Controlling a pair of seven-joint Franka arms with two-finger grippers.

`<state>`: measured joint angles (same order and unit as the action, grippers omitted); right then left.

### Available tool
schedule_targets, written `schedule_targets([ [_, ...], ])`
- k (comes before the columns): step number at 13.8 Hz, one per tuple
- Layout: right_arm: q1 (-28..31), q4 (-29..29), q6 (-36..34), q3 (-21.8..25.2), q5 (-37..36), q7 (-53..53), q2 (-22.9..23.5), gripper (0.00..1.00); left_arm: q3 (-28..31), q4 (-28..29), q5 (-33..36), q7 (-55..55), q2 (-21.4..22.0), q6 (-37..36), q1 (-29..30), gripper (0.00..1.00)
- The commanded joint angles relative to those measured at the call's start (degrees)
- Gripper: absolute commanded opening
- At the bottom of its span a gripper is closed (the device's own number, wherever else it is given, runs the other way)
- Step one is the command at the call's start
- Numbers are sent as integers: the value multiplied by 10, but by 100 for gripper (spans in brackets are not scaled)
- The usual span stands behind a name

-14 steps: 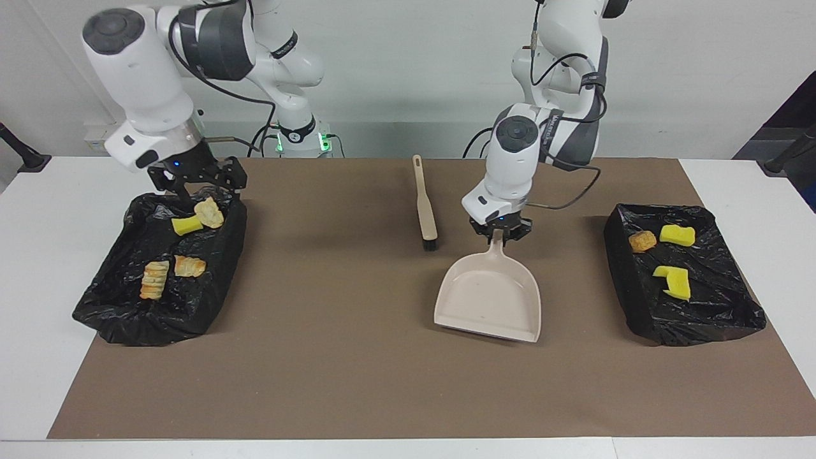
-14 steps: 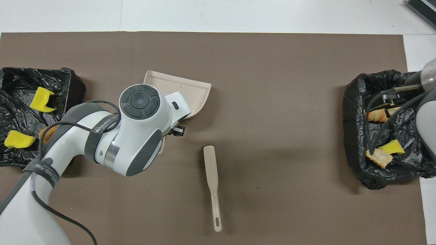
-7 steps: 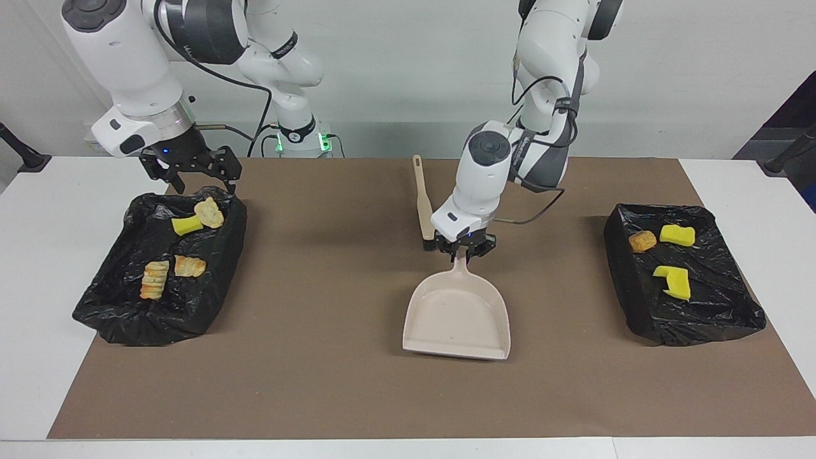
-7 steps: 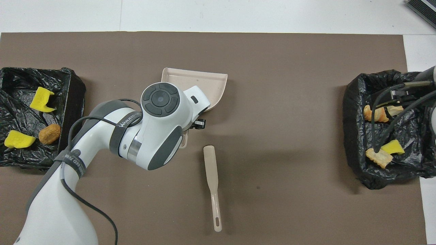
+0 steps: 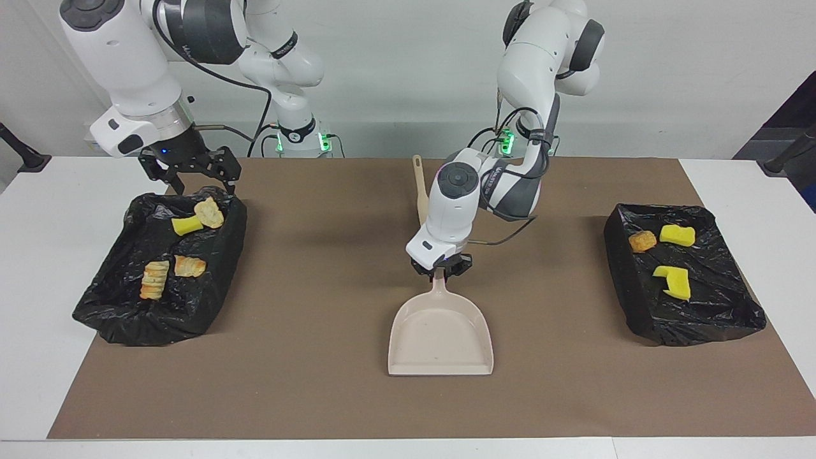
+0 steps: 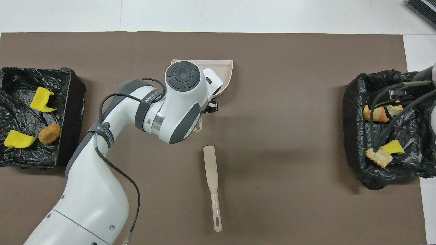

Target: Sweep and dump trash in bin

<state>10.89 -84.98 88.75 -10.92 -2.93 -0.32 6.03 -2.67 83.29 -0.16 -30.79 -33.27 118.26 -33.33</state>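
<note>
1. Broadly spread under everything: brown mat [image 5: 319,357] on the white table [image 5: 38,268].
2. Toward the right arm's end: black-lined bin [image 5: 108,306] holding four pieces of trash [image 5: 155,279], one yellow sponge and three tan bread-like chunks.
3. Toward the left arm's end: second black-lined bin [image 5: 644,306] with three scraps [image 5: 677,281], two yellow sponge bits and one brown chunk.
4. At mid-mat: beige dustpan [image 5: 441,338], flat on the mat, handle toward the robots, open mouth away from them, long axis running near-to-far.
5. Clamped tight on that handle: left gripper [image 5: 440,270], pointing down.
6. Over the inside of the four-piece bin: right gripper [image 5: 199,183], fingers spread wide, holding nothing.
7. Nearer the robots than the dustpan: beige brush [image 6: 212,185], lying lengthwise near-to-far, slim handle end toward the robots, mostly hidden by the left arm in the facing view.
</note>
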Motion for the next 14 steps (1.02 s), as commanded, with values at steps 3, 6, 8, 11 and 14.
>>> schedule_targets([
  [3,4,-5,7,-2,5,9,-1,100,12,9,23,-5,2,-7,-9,73],
  [6,-15,-4,1,18,3,1,-2,100,13,11,82,-3,11,-16,-7,100],
  [8,-59,-2,-5,63,7,1,-5,100,13,84,82,5,83,-15,8,100],
  [11,-68,-11,-5,78,15,6,-15,100,13,134,82,90,179,-26,64,100],
  [14,-68,-61,8,78,15,8,-44,100,12,140,80,181,249,-57,126,100],
])
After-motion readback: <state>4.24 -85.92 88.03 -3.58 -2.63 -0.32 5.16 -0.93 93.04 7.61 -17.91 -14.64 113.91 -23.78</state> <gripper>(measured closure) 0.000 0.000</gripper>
